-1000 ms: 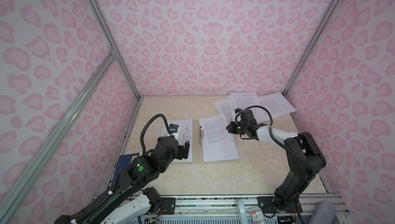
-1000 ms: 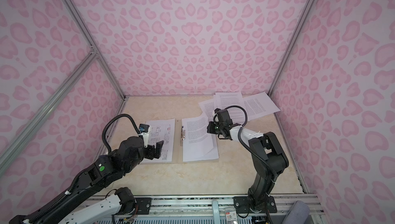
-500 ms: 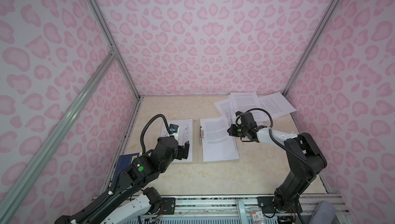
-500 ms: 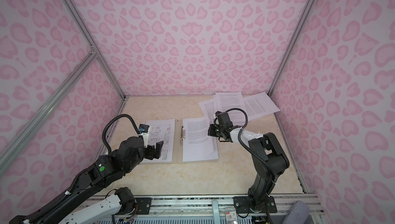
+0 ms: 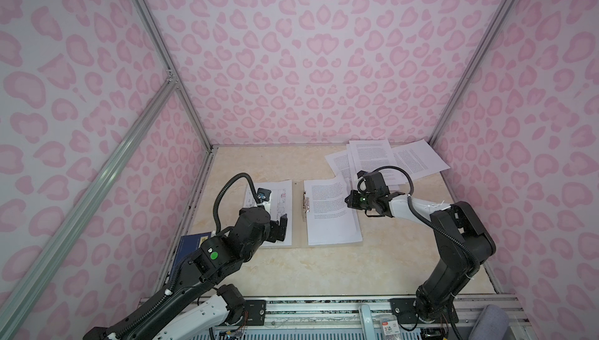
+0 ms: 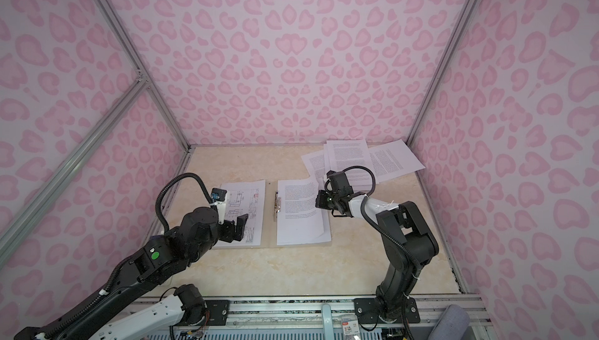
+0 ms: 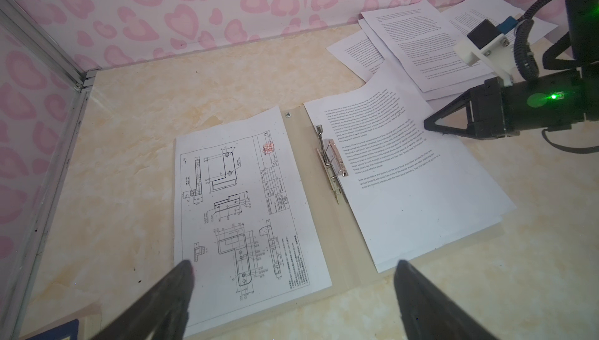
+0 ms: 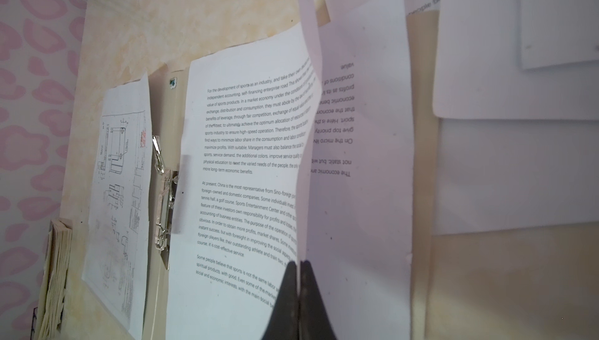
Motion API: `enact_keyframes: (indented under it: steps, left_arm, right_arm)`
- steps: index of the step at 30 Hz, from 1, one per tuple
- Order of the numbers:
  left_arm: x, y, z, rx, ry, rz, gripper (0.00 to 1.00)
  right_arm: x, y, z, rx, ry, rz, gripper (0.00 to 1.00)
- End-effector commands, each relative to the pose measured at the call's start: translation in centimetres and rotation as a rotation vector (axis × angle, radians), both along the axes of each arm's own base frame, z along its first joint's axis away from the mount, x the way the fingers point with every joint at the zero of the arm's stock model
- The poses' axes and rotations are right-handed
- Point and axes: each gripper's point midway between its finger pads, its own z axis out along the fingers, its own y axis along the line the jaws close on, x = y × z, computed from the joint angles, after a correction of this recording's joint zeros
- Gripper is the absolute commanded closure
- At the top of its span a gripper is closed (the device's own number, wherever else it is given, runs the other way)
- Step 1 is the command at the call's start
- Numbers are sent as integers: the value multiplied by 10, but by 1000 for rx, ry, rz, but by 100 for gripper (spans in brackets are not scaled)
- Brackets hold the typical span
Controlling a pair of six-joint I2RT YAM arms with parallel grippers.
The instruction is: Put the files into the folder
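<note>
The folder (image 5: 297, 225) (image 6: 268, 218) (image 7: 337, 234) lies open on the table, with a metal clip (image 5: 305, 207) (image 7: 330, 160) at its spine. A drawing sheet (image 5: 278, 199) (image 7: 240, 202) covers its left leaf. Text sheets (image 5: 327, 205) (image 6: 298, 205) (image 8: 246, 160) cover the right leaf. My right gripper (image 5: 346, 199) (image 6: 318, 202) (image 8: 298, 262) is shut on the top text sheet's right edge, which curls up off the stack. High above the table, my left gripper (image 5: 279, 225) (image 7: 293, 267) hovers open and holds nothing.
More of the files, loose text sheets (image 5: 389, 160) (image 6: 363, 157) (image 7: 421, 37), lie fanned in the back right corner. A dark blue book (image 5: 191, 251) (image 7: 61, 332) rests by the left wall, partly under my left arm. Pink patterned walls close in three sides.
My right gripper has come slightly lower and nearer with the text sheet's edge, and the sheet now lies flatter over the right leaf. The left arm has not moved.
</note>
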Motion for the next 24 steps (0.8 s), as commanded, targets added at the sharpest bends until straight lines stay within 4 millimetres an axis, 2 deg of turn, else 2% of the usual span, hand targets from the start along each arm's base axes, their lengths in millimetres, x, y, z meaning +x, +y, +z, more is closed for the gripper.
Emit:
enact_keyframes:
  steps: [1, 11, 24]
  left_arm:
    - [1, -1, 1, -1, -8, -2, 3]
    - [1, -3, 0, -6, -4, -11, 3]
    - [0, -1, 1, -12, -8, -8, 3]
  right_arm:
    - [-1, 1, -4, 3, 3, 5, 100]
    - [-8, -4, 4, 0, -10, -1, 100]
    - [-10, -1, -5, -2, 10, 8, 100]
